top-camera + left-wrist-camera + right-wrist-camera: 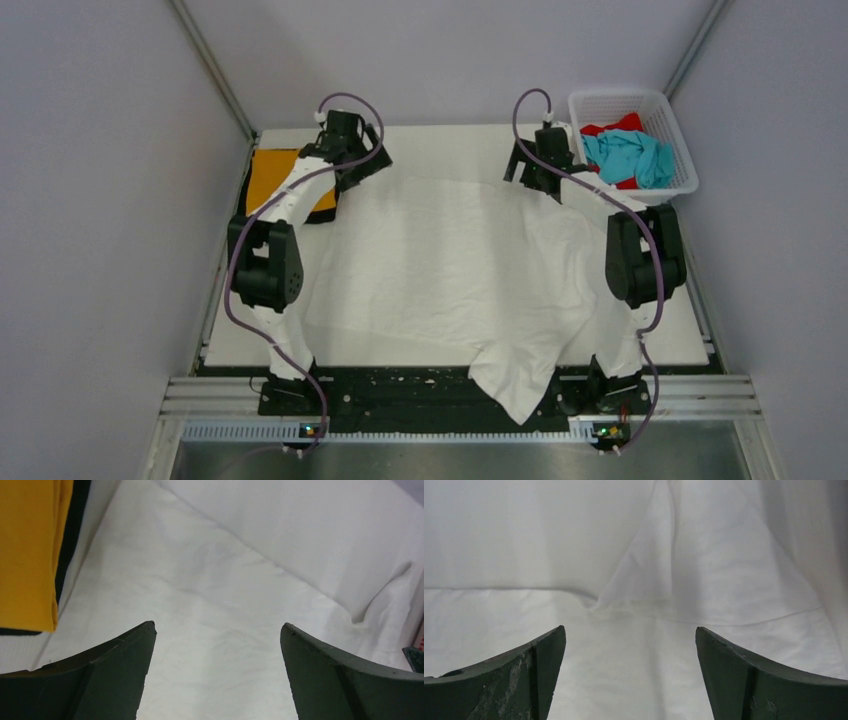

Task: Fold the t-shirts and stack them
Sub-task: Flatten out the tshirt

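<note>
Hovering over its upper edge, my left hand (217, 627) and right hand (630, 630) gape wide (nothing pinched); the white t-shirt (440, 260) stretches away toward the overhead frame's bottom.

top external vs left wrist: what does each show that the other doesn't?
Only top external: the basket holding the teal t-shirt and red t-shirt, and the white t-shirt hanging over the near table edge. Only left wrist: the left pincer open with nothing between its fingers. Both: the white t-shirt spread out, the orange t-shirt on the black t-shirt.
</note>
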